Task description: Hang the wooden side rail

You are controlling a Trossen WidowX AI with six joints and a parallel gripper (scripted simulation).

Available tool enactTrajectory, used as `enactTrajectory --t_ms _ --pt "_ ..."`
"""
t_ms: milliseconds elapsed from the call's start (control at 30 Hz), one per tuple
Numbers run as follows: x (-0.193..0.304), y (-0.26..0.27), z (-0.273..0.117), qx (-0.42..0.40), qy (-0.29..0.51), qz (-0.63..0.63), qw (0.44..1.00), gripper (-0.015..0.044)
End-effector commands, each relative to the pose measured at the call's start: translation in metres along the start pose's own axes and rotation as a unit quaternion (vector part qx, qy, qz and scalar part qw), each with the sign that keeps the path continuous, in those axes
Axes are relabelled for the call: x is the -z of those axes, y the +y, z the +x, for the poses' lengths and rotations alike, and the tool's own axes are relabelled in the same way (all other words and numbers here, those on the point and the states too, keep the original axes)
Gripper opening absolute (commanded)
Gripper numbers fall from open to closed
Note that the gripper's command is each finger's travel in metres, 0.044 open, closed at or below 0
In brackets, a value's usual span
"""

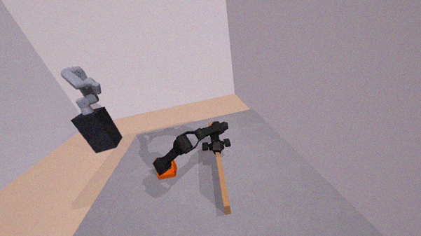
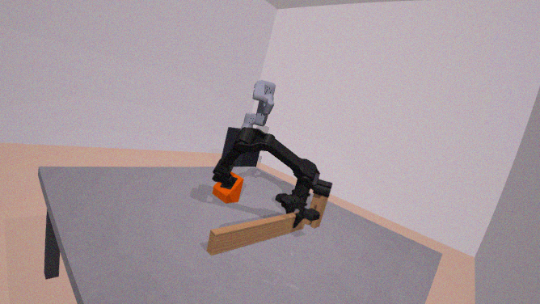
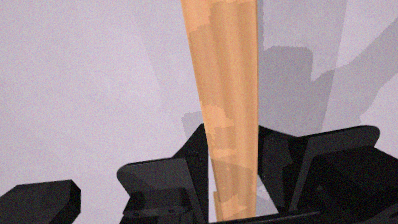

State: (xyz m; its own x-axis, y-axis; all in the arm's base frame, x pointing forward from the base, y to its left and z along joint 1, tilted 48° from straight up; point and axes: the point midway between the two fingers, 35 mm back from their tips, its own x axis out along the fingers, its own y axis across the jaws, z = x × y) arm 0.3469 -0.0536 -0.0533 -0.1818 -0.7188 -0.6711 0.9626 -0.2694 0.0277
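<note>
The wooden side rail (image 1: 222,183) (image 2: 251,236) (image 3: 227,75) stands on its narrow edge, its far end pointing away from the post. That far end appears to be at the table surface; exact contact is hard to tell. My gripper (image 1: 217,152) (image 2: 300,219) (image 3: 219,124) is shut on the rail near its hook end, one finger on each side. The headboard post (image 2: 318,208) stands upright just beyond that end, partly behind the arm; only a bit of the post (image 1: 210,123) shows in the top view. The steel hooks, pins and slot are hidden, so whether they meet cannot be told.
The arm rises from an orange block (image 1: 168,171) (image 2: 228,194) on the grey table (image 1: 269,200) (image 2: 141,202) and arches over to the post. A grey arm (image 1: 87,84) (image 2: 264,101) on a black pedestal (image 1: 98,131) (image 2: 246,158) stands beyond the table.
</note>
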Motion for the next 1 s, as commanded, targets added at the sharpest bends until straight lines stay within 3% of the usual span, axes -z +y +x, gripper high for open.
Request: enactTrajectory --t_ms 0,967 --pt "0.0007 0.0012 -0.0059 -0.005 0.004 0.007 1.000 0.0000" --pt "0.0007 0.0011 -0.0107 -0.005 0.004 0.007 1.000 0.0000"
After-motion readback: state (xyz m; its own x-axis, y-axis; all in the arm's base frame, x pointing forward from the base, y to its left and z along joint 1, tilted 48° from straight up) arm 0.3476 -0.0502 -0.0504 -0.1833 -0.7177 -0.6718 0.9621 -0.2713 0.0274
